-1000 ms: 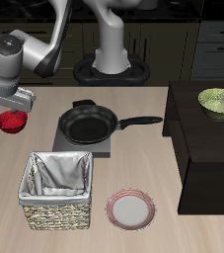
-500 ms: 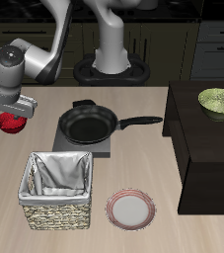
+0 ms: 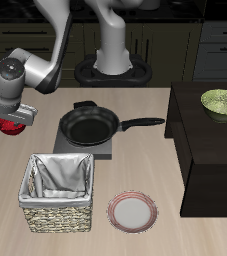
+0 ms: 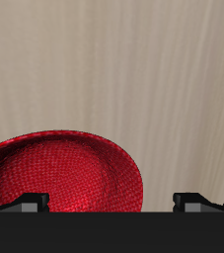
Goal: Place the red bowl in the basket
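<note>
Bowl (image 3: 9, 125) not yet lifted: it sits on the surface right beneath the spread, empty jaws, so gripping, lifting and carrying to the basket (image 3: 57, 190) remain.

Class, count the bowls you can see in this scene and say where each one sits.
2. The red bowl sits on the table under the pincer; the green-yellow bowl sits on the dark cabinet. None seem hidden.
</note>
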